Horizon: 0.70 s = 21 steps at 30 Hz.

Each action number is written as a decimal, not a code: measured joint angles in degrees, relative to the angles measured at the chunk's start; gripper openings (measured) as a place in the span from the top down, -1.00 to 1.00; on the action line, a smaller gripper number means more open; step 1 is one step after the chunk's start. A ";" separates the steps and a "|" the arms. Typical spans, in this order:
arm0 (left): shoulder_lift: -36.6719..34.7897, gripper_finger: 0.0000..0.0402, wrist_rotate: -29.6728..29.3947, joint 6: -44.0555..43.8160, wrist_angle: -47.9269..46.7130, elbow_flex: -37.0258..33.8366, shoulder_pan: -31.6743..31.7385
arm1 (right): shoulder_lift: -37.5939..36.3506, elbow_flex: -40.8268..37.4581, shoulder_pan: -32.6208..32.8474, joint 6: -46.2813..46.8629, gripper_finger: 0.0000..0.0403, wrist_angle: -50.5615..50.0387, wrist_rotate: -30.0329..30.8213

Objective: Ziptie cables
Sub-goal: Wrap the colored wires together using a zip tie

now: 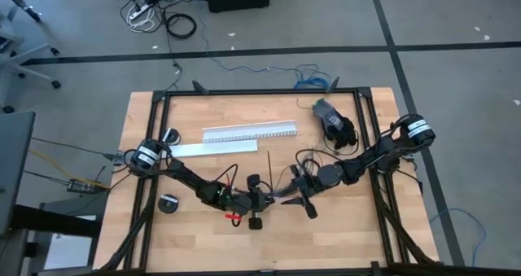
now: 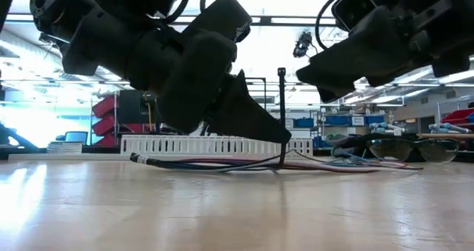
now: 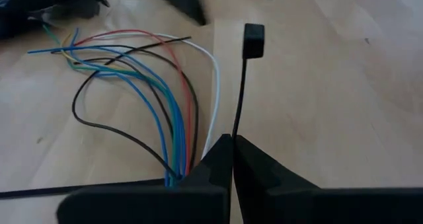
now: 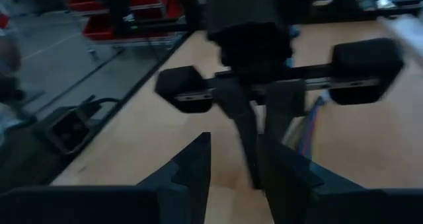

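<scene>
Wooden surface [image 1: 342, 227] beneath us carries everything. Our left fingers [image 3: 232, 159] are clenched on the ziptie [image 3: 239, 85], holding it upright just beside the cables [image 3: 165, 98], which lie fanned on the wood. Our right fingers [image 4: 234, 159] stand parted, grasping nothing, near the left gripper [image 1: 259, 199]. White channel [image 1: 248, 133] lies farther back.

You are working in a lab or workshop: red storage bins [image 2: 111, 106], blue bins [image 2: 304, 122] on shelving, ceiling strip lights, taped concrete floor [image 1: 456, 81].

Two dark, jointed arms with silver-ringed shoulder joints, looping black cables, and wedge-shaped black end effector fingers [image 3: 264, 178].
</scene>
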 joint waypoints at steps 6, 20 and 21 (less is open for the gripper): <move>0.00 1.00 0.02 0.94 0.50 0.00 0.04 | 0.00 0.00 -0.13 -0.48 0.41 -0.32 0.78; -0.04 1.00 0.11 1.53 1.95 0.00 0.11 | 0.00 -0.02 -0.13 -1.04 0.41 0.73 2.87; -0.04 1.00 0.11 1.55 1.97 0.00 0.15 | 0.00 0.05 -0.13 -1.02 0.41 1.04 2.94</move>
